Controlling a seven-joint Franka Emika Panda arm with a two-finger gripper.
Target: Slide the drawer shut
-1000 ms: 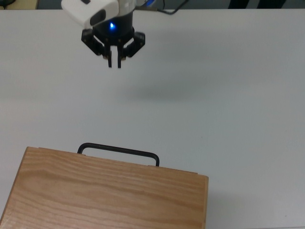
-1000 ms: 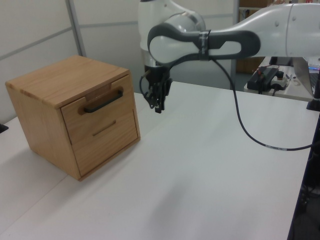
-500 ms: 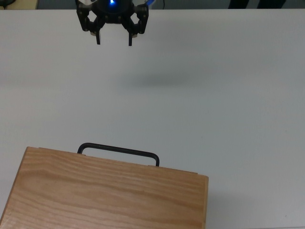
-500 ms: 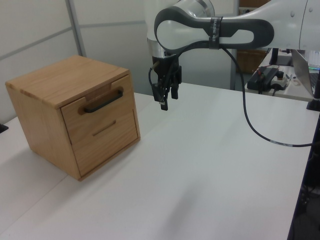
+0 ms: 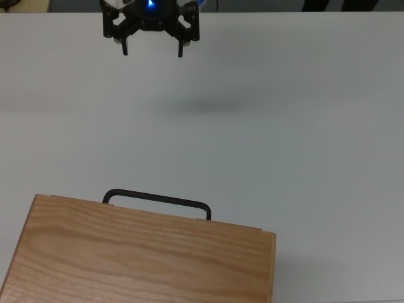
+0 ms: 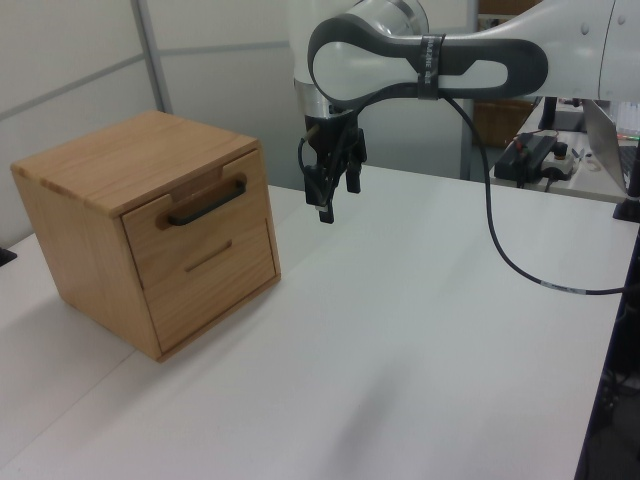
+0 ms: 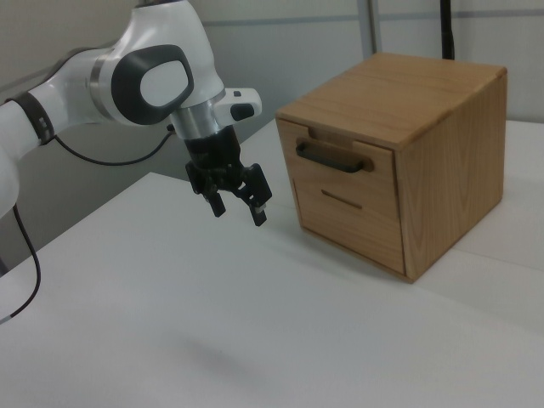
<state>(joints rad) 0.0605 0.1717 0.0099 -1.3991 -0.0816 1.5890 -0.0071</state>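
Observation:
The drawer (image 6: 190,222) is the upper one in a light wood cabinet (image 6: 120,160), with a black bar handle (image 6: 205,203). Its front sits level with the cabinet face in the left view and in the right view, where the drawer (image 7: 340,174) faces left. In the top view only the handle (image 5: 156,199) sticks out past the cabinet top (image 5: 145,259). My gripper (image 5: 152,50) hangs open above the table, well away from the handle, with nothing between its fingers. The gripper (image 6: 336,197) is to the right of the cabinet in the left view, and the gripper (image 7: 240,212) is to its left in the right view.
A lower drawer (image 6: 215,265) with a thin slot pull sits under the upper one. The white table (image 5: 284,158) spreads around the cabinet. A black cable (image 6: 500,255) trails from the arm toward the left view's right, where the table edge (image 6: 600,400) runs.
The gripper went from shut to open and pulled back from the cabinet toward the top view's upper edge. Over the last half second its fingers spread wider. The drawer has not moved.

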